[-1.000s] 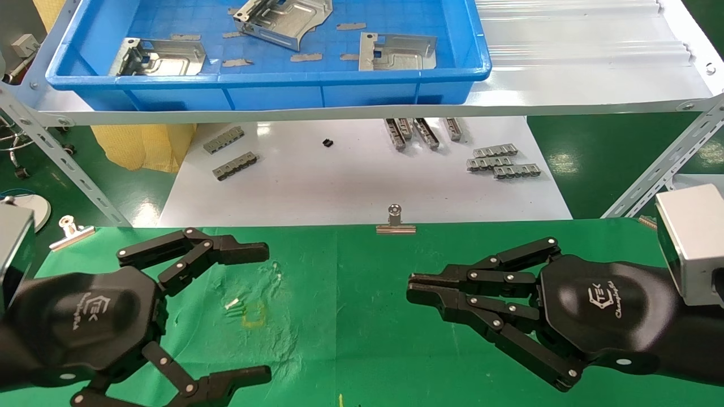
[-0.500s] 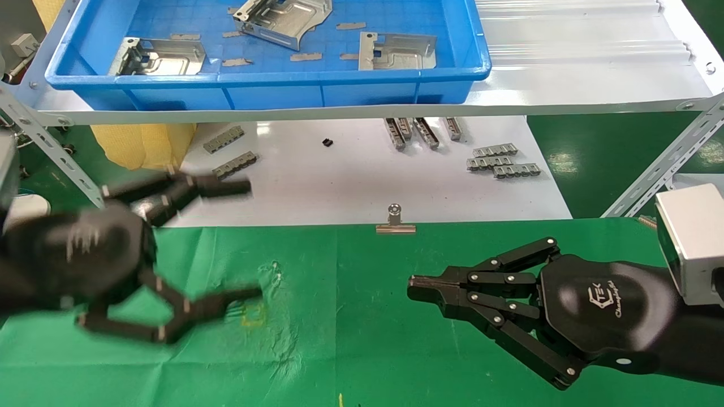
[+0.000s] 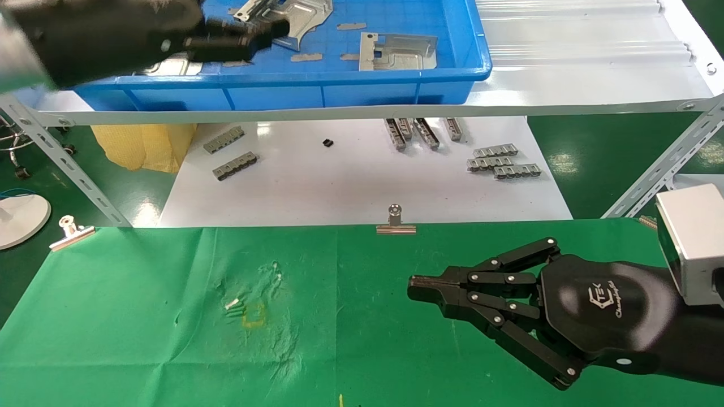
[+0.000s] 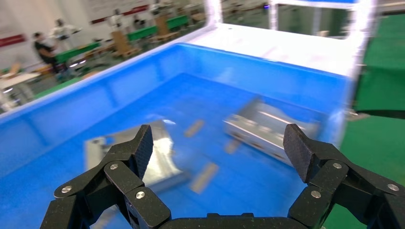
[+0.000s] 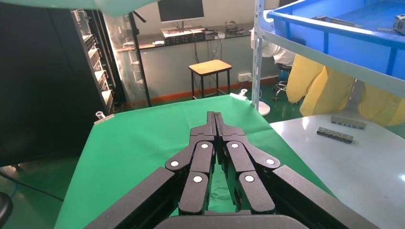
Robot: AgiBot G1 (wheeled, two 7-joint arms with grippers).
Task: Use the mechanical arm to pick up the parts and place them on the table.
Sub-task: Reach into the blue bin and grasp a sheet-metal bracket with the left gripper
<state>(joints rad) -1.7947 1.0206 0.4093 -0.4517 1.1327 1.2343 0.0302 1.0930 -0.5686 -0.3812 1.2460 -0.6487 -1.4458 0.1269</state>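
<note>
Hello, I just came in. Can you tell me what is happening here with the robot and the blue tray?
The left gripper is over the blue tray on the shelf, open and empty, with silver parts lying inside below it. None of them has been grasped yet. The right gripper is parked, shut and empty, above the green table, where no part lies so far.

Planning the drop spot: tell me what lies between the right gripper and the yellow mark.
Only bare green cloth lies between the right gripper and the yellow mark, per the head view.
</note>
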